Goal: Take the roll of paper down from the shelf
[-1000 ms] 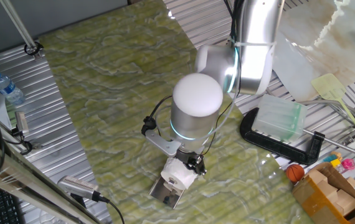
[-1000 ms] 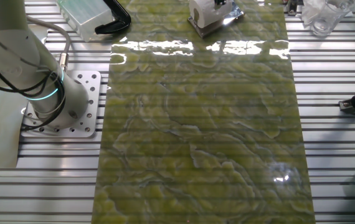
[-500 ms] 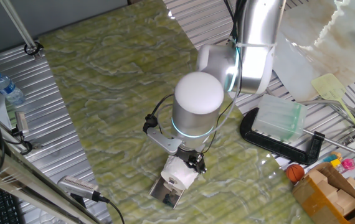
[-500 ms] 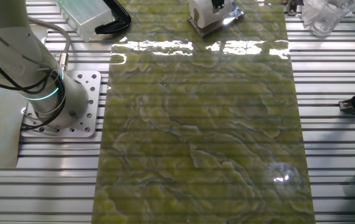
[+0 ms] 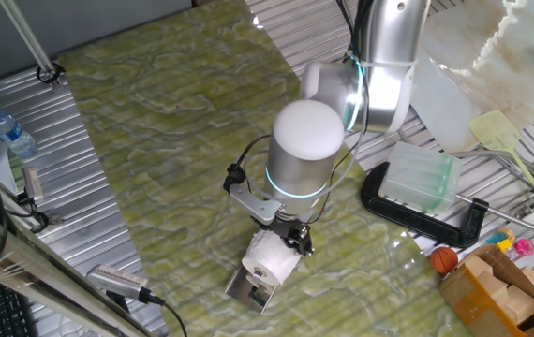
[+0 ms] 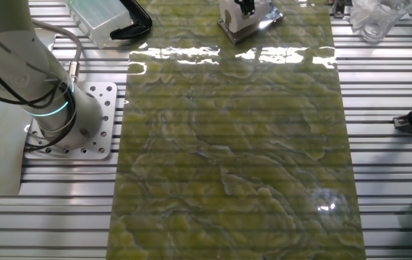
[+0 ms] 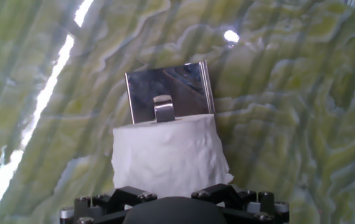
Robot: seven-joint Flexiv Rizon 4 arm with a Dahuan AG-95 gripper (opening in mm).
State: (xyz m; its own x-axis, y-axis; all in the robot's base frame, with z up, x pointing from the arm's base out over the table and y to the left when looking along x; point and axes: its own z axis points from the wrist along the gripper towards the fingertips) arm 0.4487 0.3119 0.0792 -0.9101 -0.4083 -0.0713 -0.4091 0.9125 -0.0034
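The small white embossed roll of paper sits directly in front of the end effector, not held by its open fingers. In the hand view the roll covers the near edge of the shiny rectangular metal shelf, whose raised bracket shows just beyond the roll; whether roll and plate touch cannot be told. The shelf lies flat on the green marbled tabletop. Well to the side of the end effector, a translucent plastic box rests on a black clamp.

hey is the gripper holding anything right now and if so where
No, it holds nothing; its fingers are open, with the roll of paper just in front of them. The shelf lies beyond.
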